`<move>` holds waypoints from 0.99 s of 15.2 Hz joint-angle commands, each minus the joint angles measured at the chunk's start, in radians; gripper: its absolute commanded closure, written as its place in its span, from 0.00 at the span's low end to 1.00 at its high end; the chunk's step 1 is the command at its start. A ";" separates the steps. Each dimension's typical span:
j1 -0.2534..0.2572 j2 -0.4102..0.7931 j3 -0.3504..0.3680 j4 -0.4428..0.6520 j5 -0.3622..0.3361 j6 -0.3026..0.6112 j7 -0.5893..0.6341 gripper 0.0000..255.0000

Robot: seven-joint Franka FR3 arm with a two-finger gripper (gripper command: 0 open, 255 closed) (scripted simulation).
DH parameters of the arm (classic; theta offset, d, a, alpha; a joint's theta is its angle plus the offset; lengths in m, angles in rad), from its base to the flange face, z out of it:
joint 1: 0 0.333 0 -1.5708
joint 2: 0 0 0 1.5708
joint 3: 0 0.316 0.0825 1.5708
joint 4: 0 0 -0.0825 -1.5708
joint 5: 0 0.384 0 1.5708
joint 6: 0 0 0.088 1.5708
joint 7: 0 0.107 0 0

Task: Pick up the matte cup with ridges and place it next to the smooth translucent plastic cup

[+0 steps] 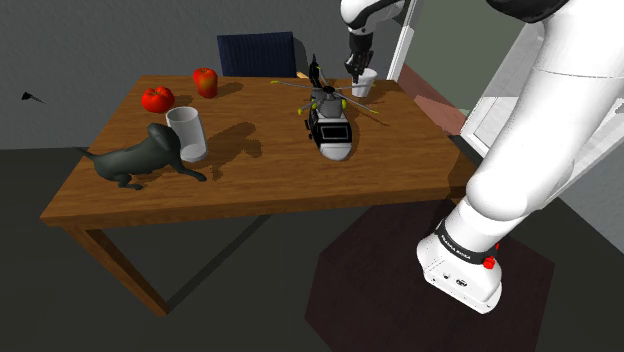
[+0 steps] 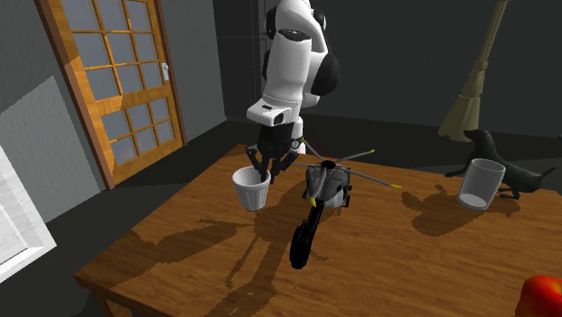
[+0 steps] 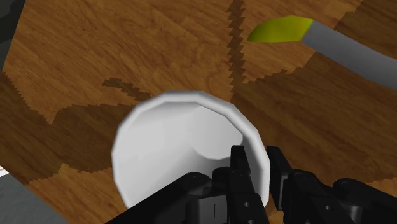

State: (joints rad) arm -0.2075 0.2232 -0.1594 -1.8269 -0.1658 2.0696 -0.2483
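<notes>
The white cup (image 1: 363, 84) (image 2: 251, 190) (image 3: 172, 146) stands upright near the table's far corner at the shoulder view's right. My black gripper (image 1: 357, 68) (image 2: 263, 171) (image 3: 259, 168) comes down on it from above and is shut on its rim, one finger (image 3: 240, 173) inside the cup and the other outside. Whether the cup rests on the wood or hangs just above it, I cannot tell. The smooth translucent cup (image 1: 186, 133) (image 2: 480, 184) stands upright far across the table, right beside a dark dog figure (image 1: 140, 155) (image 2: 504, 167).
A toy helicopter (image 1: 328, 116) (image 2: 324, 192) lies between the two cups, one grey yellow-tipped rotor blade (image 3: 343, 48) close to the gripper. Two red apples (image 1: 157, 99) (image 1: 205, 81) sit behind the translucent cup. A blue chair (image 1: 257, 52) stands behind the wooden table (image 1: 250, 190) (image 2: 180, 252).
</notes>
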 commanded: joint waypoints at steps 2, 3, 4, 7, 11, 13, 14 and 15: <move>0.000 -0.010 0.000 0.030 0.002 -0.040 -0.008 1.00; 0.000 -0.014 0.000 0.039 0.002 -0.052 -0.009 1.00; 0.000 -0.017 0.000 0.048 0.002 -0.064 -0.011 1.00; 0.001 -0.026 0.000 0.076 0.004 -0.101 -0.017 1.00; 0.002 -0.036 0.000 0.118 0.005 -0.151 -0.024 1.00; 0.002 -0.039 0.000 0.140 0.006 -0.177 -0.028 1.00; 0.002 -0.041 0.000 0.151 0.006 -0.190 -0.030 1.00; 0.002 -0.042 0.000 0.163 0.007 -0.203 -0.032 1.00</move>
State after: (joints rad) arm -0.2057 0.1869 -0.1591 -1.6735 -0.1588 1.8822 -0.2783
